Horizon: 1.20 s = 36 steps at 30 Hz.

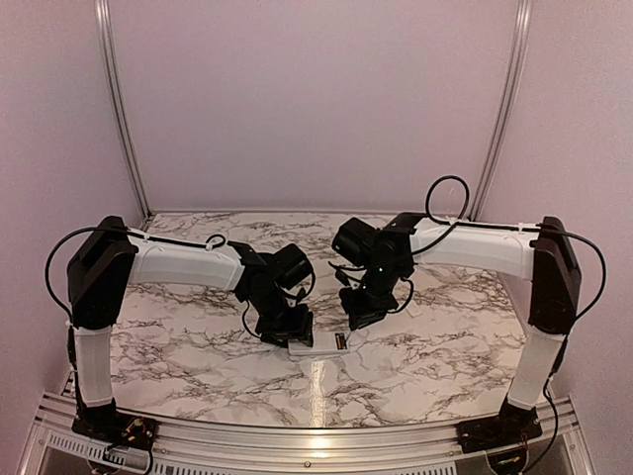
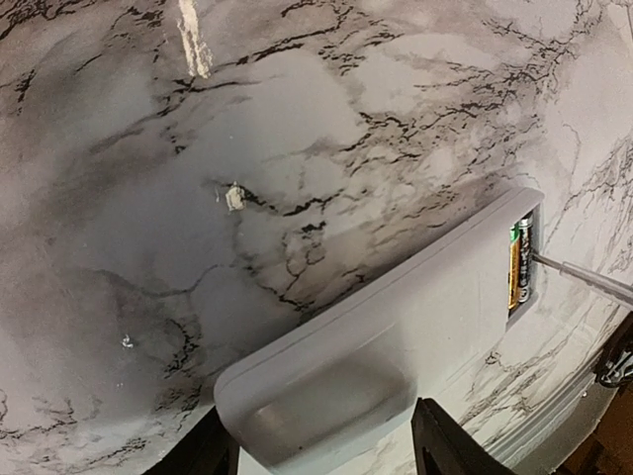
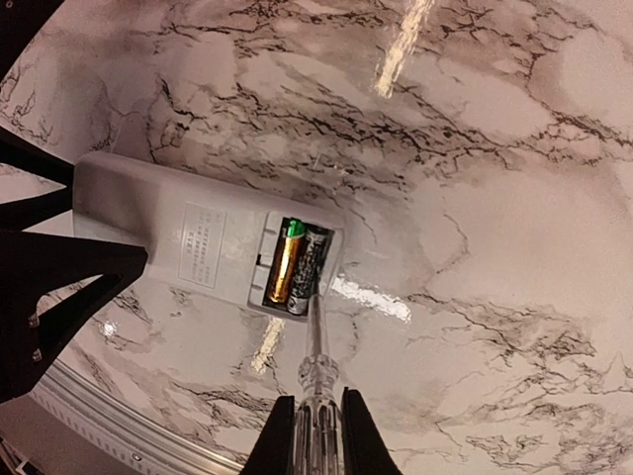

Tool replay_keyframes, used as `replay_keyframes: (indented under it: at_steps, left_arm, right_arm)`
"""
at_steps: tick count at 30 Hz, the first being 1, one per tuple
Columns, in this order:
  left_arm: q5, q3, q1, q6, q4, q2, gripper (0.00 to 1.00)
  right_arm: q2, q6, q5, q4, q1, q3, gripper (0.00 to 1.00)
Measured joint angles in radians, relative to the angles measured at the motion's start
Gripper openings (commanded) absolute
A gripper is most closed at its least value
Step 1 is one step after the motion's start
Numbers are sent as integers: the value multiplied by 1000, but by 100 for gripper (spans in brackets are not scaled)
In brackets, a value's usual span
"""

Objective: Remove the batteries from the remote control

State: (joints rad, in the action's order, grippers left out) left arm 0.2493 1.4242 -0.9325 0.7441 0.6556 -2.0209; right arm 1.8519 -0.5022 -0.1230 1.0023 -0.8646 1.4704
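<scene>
The white remote control point(image 3: 168, 223) lies on the marble table, recess face up; it also shows in the top view point(image 1: 315, 346) and the left wrist view point(image 2: 396, 336). The golden-orange battery point(image 3: 285, 263) and the dark battery point(image 3: 309, 269) lie side by side in the open recess point(image 2: 520, 262). My left gripper point(image 2: 321, 450) is shut on the remote's far end, one finger on each long side. My right gripper point(image 3: 315, 435) is shut on a clear-handled screwdriver point(image 3: 318, 376). Its metal tip touches the recess edge at the dark battery's end.
The two grippers point(image 1: 294, 332) point(image 1: 358, 315) face each other closely at the table's middle front. The table's metal front rail point(image 1: 316, 440) runs in front of the remote. A small white chip point(image 2: 234, 197) lies on the marble beyond it.
</scene>
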Motion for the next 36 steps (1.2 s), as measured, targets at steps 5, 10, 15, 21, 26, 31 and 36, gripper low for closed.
replay_keyframes:
  at_steps: [5, 10, 15, 21, 26, 31, 36]
  left_arm:
    - [5, -1, 2, 0, -1, 0, 62]
    - [9, -14, 2, -2, -11, 0, 61]
    - [12, -25, 2, -7, -19, -1, 61]
    - [9, -33, 3, -10, -21, -4, 47]
    - [13, -37, 10, -11, -19, -4, 45]
    - [13, -37, 11, -17, -21, -4, 45]
    - [13, -37, 11, -23, -23, -4, 45]
  right_arm:
    - [-19, -3, 0, -23, 0, -29, 0]
    - [-37, -6, 0, -48, 0, -56, 0]
    - [-46, -10, 0, -63, 0, -70, 0]
    - [-59, -10, -1, -76, 0, -88, 0]
    - [-89, -10, -12, -99, 8, -125, 0]
    - [-119, -9, -41, -135, 32, -173, 0]
    - [-147, -3, -90, -178, 66, -222, 0]
